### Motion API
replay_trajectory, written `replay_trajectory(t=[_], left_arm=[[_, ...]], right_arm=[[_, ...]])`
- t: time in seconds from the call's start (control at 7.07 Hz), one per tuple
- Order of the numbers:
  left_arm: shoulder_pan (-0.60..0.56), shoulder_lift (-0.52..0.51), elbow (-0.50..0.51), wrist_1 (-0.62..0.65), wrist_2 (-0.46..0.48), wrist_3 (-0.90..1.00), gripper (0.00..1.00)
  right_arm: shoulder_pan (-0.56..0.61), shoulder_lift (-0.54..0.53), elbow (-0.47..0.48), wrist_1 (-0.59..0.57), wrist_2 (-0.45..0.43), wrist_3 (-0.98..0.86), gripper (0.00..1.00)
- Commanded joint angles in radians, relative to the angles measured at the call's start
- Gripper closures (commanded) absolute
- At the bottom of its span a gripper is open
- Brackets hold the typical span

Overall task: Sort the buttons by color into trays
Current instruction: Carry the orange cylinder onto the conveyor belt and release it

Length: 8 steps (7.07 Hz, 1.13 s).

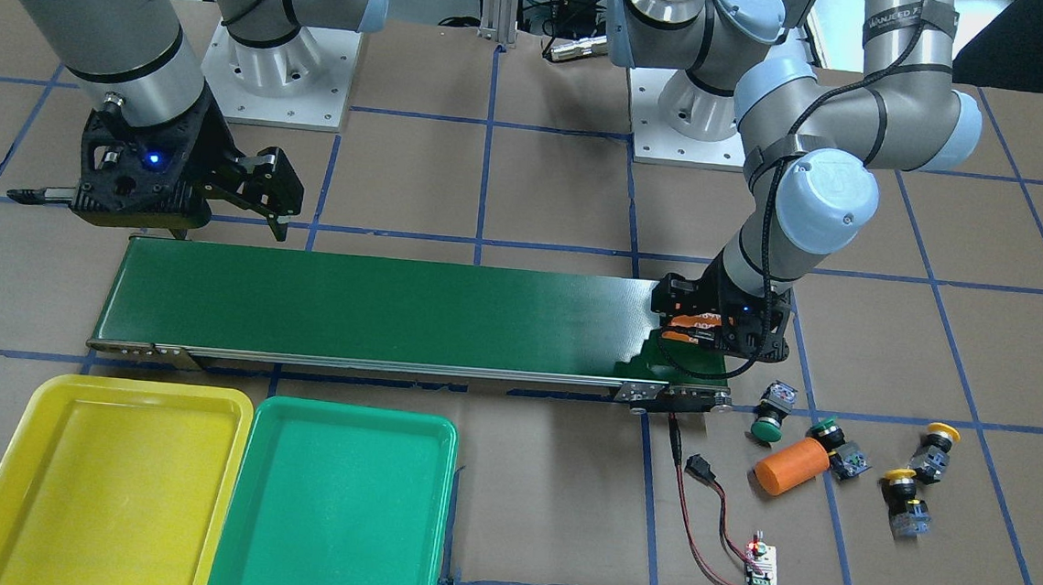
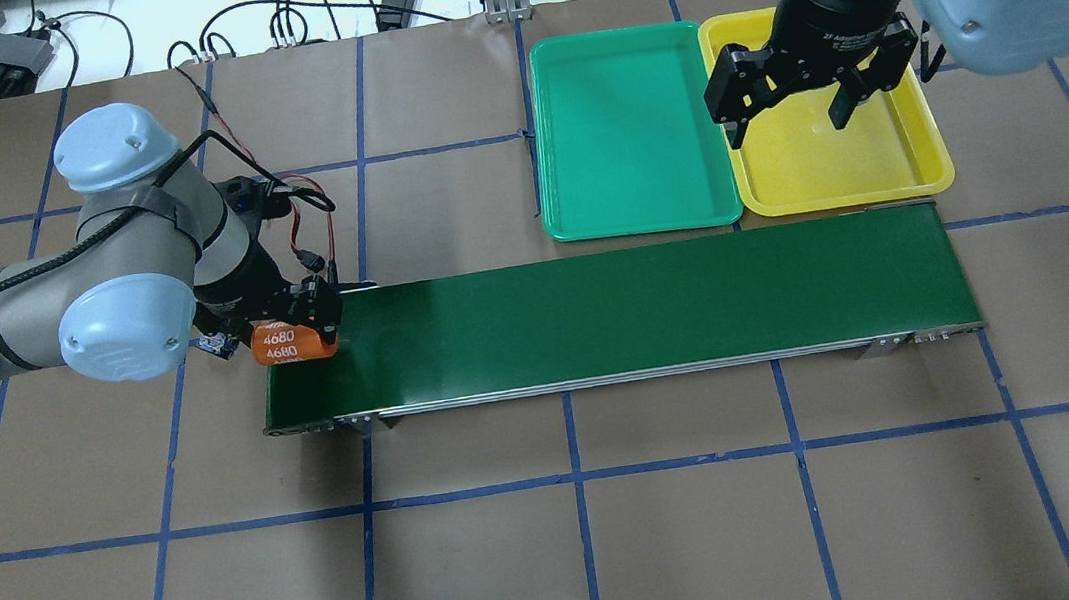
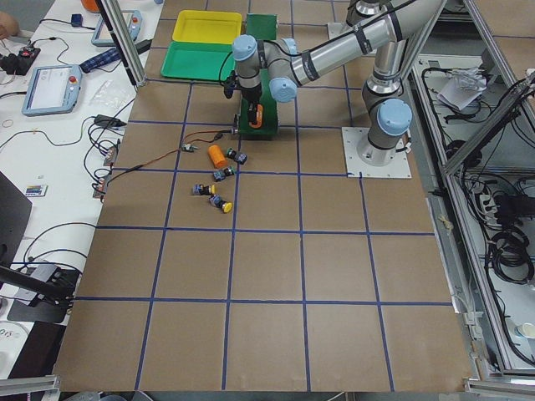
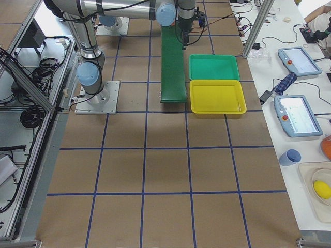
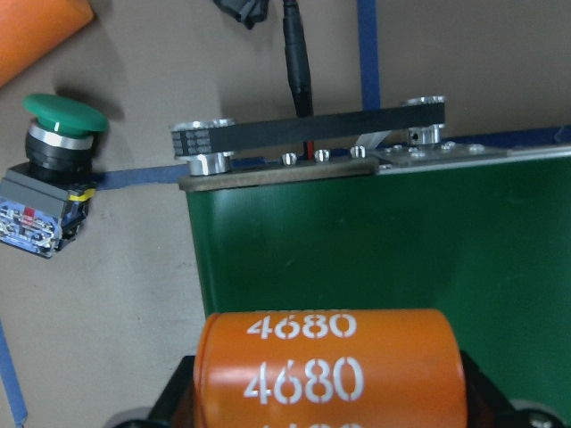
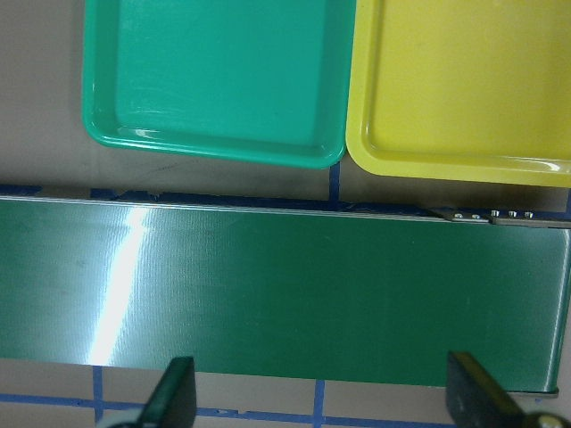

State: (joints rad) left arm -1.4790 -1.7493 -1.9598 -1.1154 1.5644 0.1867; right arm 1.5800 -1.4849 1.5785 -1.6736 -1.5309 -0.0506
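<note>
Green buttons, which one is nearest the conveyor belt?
The green-capped button lying alone just off the end of the conveyor belt; the other green button sits farther out, beside the loose orange cylinder.

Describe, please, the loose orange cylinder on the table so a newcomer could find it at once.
Find the long green conveyor belt and follow it to the end where the left claw grips an orange cylinder marked 4680. Just past that end, beside four buttons on the table, lies the loose cylinder: larger than the buttons, capless, and gripped by nothing.
</note>
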Motion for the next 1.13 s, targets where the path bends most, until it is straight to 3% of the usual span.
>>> replay_trajectory(t=[0.0,0.14,0.57,0.71,0.99], left_arm=[[-0.001,-0.012,-0.007,0.0,-0.004,0.0,0.44],[-0.003,-0.007,-0.011,-0.001,-0.006,0.0,0.04],[-0.006,0.052,0.008,-0.013,-0.015,-0.001,0.0],[0.003,0.089,0.062,-0.052,-0.003,-0.004,0.0],[0.122,0.03,0.206,-0.083,-0.015,-0.015,0.0]], right_arm=[[0.0,0.0,0.0,0.0,0.0,0.0,0.0],[0.0,0.0,0.0,0.0,0.0,0.0,0.0],[0.0,0.0,0.0,0.0,0.0,0.0,0.0],[0.0,0.0,0.0,0.0,0.0,0.0,0.0],[0.0,0.0,0.0,0.0,0.0,0.0,0.0]])
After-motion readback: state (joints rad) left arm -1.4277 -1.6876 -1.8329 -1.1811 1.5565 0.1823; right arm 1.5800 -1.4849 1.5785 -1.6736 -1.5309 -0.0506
